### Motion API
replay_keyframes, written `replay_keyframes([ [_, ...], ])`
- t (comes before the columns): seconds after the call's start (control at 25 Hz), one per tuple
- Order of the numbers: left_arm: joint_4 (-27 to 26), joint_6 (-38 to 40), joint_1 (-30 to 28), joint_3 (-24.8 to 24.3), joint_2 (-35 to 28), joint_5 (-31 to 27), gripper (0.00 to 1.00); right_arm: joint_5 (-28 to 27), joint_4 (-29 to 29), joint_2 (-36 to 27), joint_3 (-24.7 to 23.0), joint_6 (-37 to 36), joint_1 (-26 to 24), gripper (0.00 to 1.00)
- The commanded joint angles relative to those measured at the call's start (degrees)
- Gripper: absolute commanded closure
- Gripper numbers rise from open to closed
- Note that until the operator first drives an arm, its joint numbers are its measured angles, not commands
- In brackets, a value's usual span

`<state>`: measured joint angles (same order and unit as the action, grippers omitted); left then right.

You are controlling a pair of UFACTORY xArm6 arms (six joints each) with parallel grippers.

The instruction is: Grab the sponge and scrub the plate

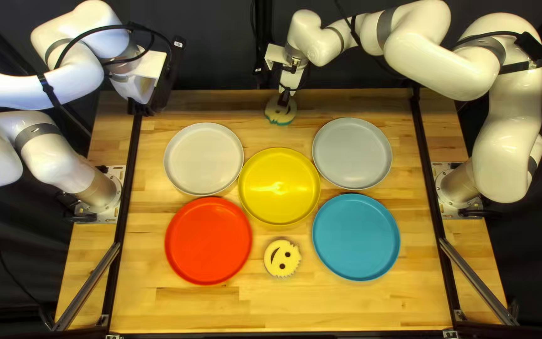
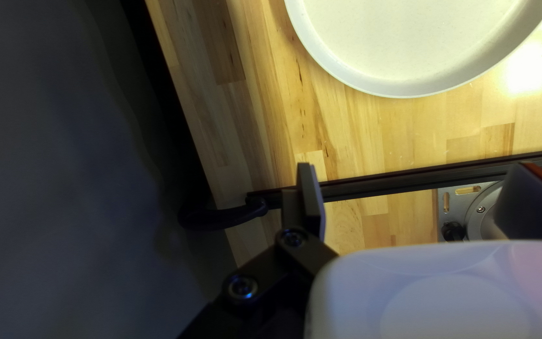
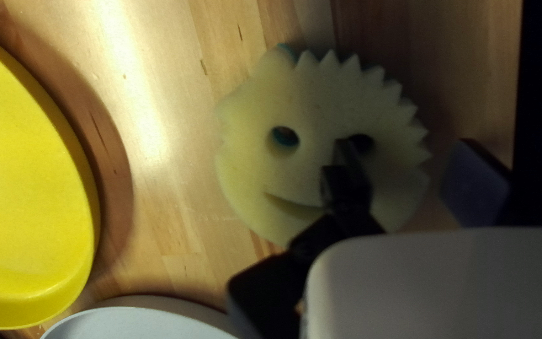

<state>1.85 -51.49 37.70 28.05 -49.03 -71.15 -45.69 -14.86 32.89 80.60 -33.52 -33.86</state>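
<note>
My right gripper hangs at the table's far side over a round yellow smiley sponge with a teal underside. In the right wrist view this sponge lies below my open right gripper, one finger over its face, the other past its toothed edge. A second smiley sponge lies between the red plate and the blue plate. My left gripper is by the table's far left corner; the left wrist view shows the left gripper open, holding nothing.
A yellow plate sits mid-table, between an off-white plate and a grey plate. Black rails run along both table sides, the left rail passing under my left gripper. A dark curtain hangs behind the far edge.
</note>
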Motion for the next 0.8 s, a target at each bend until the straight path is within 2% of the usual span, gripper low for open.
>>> replay_keyframes([
  [0.04, 0.0, 0.0, 0.0, 0.0, 0.0, 0.0, 0.0, -0.39, 1.67, -6.55, -5.18, 1.75, 1.32, 1.0],
  [0.52, 0.0, 0.0, 0.0, 0.0, 0.0, 0.0, 0.0, -3.43, 9.26, -25.78, -22.03, 6.19, 6.1, 1.0],
  [0.8, 0.0, 0.0, 0.0, 0.0, 0.0, 0.0, 0.0, -0.37, 14.62, -32.02, -32.4, 11.93, 8.42, 1.0],
])
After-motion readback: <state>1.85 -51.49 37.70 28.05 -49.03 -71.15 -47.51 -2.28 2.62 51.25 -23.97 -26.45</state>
